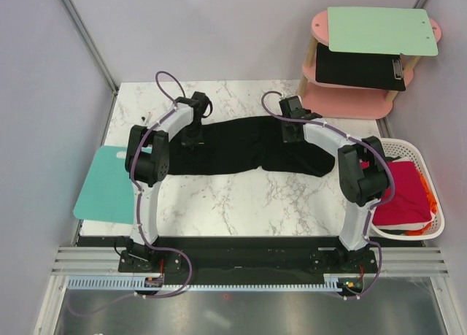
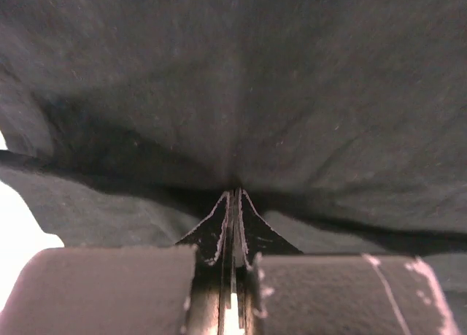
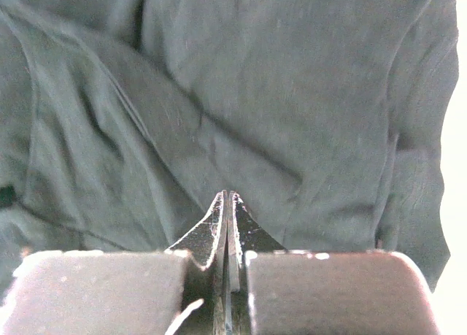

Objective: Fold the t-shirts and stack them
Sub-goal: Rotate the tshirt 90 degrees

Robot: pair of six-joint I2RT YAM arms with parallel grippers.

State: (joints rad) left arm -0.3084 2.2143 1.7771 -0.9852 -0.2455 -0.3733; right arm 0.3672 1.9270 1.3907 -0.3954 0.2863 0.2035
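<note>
The large black t-shirt [image 1: 233,149] lies in a long band across the far half of the marble table. My left gripper [image 1: 193,136] sits at the middle of its width on the left and is shut, with cloth [image 2: 233,94] gathered at the tips [image 2: 235,193]. My right gripper [image 1: 292,133] sits in from the far edge on the right, shut, its tips [image 3: 228,195] against the wrinkled black cloth [image 3: 277,94]. The crimson-red t-shirt [image 1: 405,193] lies folded in a white basket, with a bit of orange fabric [image 1: 432,203] beside it.
The white basket [image 1: 408,147] stands at the table's right edge. A teal cutting board [image 1: 102,185] hangs over the left edge. A pink two-level stand at the back right holds a green board [image 1: 379,30] and a black clipboard [image 1: 361,66].
</note>
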